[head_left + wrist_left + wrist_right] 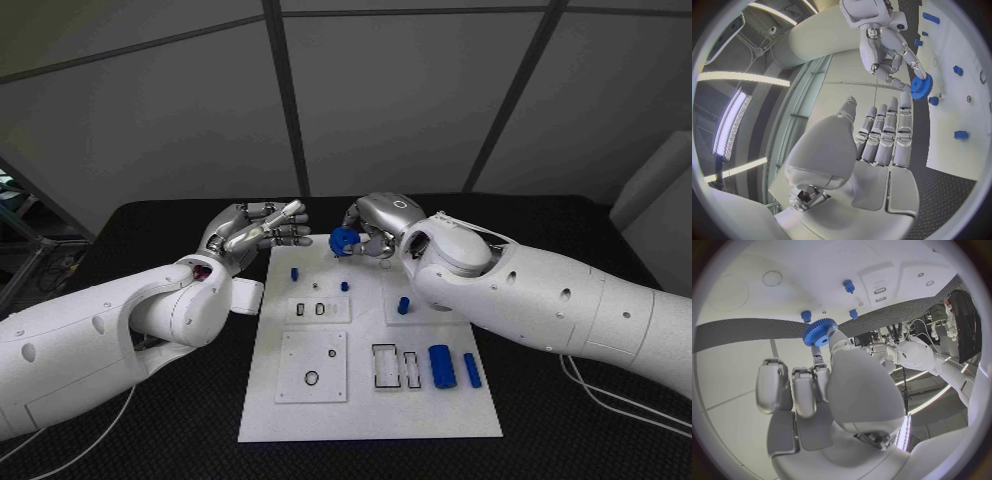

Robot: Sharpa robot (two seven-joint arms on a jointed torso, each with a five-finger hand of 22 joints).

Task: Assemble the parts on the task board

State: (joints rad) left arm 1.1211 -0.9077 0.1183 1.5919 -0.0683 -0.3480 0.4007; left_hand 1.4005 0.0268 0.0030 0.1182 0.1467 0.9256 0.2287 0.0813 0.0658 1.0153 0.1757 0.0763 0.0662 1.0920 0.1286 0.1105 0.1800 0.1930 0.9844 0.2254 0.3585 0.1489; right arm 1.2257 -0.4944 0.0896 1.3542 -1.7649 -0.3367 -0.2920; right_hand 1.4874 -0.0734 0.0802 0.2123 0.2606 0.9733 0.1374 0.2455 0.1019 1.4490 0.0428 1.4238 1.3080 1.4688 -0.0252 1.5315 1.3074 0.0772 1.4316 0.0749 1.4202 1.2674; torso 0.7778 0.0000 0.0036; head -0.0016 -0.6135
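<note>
The white task board (368, 400) lies in the middle of the black table. My right hand (378, 228) hovers over the board's far end and pinches a blue gear (343, 241) between thumb and finger; the same gear (819, 333) shows at its fingertips, and again as the gear (921, 86) seen from my left wrist. My left hand (260, 230) hangs above the board's far left corner, fingers straight and apart, holding nothing. Small blue pegs (294, 272) stand on the far part of the board. Two blue cylinders (441, 365) lie near the right edge.
A small white plate (317, 310) with two slots and a larger plate (313, 367) with ring holes sit on the board's left half. Black-framed rectangular slots (385, 367) lie beside the cylinders. A blue peg (405, 304) stands mid-board. Cables (606, 395) trail at the right.
</note>
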